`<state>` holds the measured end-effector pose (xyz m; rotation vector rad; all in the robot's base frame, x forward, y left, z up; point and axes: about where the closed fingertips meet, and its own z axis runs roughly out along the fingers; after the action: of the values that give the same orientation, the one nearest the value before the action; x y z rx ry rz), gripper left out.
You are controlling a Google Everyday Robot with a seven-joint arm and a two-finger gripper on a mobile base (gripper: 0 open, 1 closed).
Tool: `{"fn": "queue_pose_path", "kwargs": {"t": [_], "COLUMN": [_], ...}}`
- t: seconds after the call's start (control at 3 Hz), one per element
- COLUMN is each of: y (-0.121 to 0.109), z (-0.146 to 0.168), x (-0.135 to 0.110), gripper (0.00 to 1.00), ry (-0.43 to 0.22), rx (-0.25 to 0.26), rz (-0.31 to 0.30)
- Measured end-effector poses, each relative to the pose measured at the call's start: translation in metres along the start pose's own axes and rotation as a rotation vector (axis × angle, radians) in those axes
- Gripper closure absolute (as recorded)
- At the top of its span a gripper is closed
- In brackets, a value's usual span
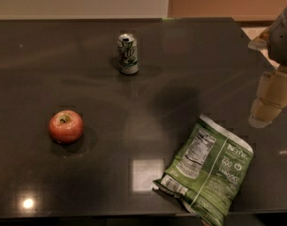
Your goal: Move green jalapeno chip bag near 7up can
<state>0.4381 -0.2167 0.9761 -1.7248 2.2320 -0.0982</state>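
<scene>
The green jalapeno chip bag [207, 169] lies flat on the dark table near the front right, its white nutrition-label panel facing up and its lower corner at the front edge. The 7up can [127, 53] stands upright at the back centre, far from the bag. My gripper [269, 101] hangs at the right edge of the view, above the table, up and to the right of the bag and not touching it. It holds nothing that I can see.
A red apple [66, 126] sits at the left middle of the dark table [147, 102]. The table's far edge meets a pale wall; its right rear corner is cut off at an angle.
</scene>
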Motion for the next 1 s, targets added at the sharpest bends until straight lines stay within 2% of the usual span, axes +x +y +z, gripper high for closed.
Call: {"fn": "queue_pose_path", "kwargs": {"t": [0.33,0.67,1.0], "y": [-0.001,-0.004,0.012], "z": [-0.001,0.004,0.020], "x": [-0.001,-0.012,-0.025], "gripper": [0.00,0.00,0.00], "ry": [-0.001,-0.009,-0.026], "rx": [0.002,-0.035,-0.101], "rz": [-0.001,-0.030,-0.089]}}
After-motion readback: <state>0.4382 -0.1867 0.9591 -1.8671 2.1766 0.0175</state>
